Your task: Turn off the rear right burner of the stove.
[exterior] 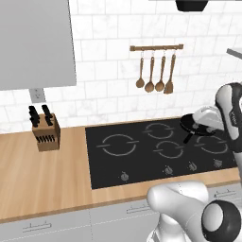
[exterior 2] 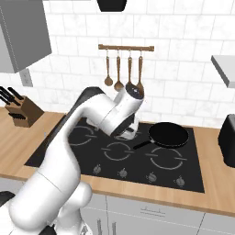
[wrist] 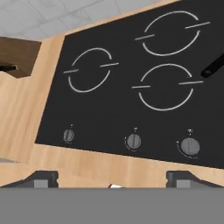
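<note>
Hand view, from high over the cooktop: I look down on the stove, its black glass set in the wooden counter, with three of its small round knobs lined along the near edge and the ring marks of three burners beyond them. The gripper hangs well above that knob row, touching nothing; its two dark fingertips stand wide apart at the bottom of the frame, so I read the jaws as open and empty.

From the right base view, the arm arches up from the base and folds forward, its wrist poised over the middle of the glass with the hand pointing down and toward the front edge. A black frying pan sits on the rear right burner, handle angled toward the centre.

Four knobs show along the front in that view. My judgement is that the step in hand is the approach to the correct knob, and choosing it is the hard part: nothing I can see says which dial serves the rear right burner. I would carry the hand right, drop squarely over the chosen knob, close on its rim, then twist, keeping clear of the pan handle.
</note>
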Available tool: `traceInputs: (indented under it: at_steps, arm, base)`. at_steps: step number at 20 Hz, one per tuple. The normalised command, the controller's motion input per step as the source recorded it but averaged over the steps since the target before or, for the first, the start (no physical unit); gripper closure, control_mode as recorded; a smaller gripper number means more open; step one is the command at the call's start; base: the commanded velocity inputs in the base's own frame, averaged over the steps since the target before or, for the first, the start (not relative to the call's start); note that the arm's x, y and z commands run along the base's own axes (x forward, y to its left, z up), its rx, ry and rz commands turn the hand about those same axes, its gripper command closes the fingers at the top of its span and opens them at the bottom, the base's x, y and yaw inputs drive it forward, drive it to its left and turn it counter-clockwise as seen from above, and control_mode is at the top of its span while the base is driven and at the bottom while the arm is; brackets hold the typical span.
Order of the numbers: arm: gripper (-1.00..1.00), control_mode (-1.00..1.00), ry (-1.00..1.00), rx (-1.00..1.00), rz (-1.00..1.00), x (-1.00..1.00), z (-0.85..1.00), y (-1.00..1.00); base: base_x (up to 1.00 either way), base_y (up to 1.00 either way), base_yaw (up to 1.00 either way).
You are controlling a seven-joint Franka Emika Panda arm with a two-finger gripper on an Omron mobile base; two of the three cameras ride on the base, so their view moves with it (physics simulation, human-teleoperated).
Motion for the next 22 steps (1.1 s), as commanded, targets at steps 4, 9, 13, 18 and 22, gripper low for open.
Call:
traceInputs:
  at_steps: [4, 9, 13, 18, 22]
  arm:
    - [-1.0, -1.0, -0.07, 0.0, 0.1, -0.88, -0.32, -1.0]
    - [-1.0, -1.0, -0.07, -0.08, 0.07, -0.9, -0.56, -1.0]
    - [-1.0, -1.0, 0.18, -0.39, -0.06, 0.01, -0.96, -0.84]
    - [-1.0, -1.0, 0.0, -0.15, -0.02, 0.6, -0.15, 0.09]
    - [-1.0, -1.0, -0.01, -0.02, 0.0, 0.08, 0.0, 0.04]
  base:
    - [0.0, 0.0, 0.0]
    - [0.0, 0.0, 0.0]
    - [0.0, 0.0, 0.0]
    - [0.0, 0.0, 0.0]
    - [0.0, 0.0, 0.0]
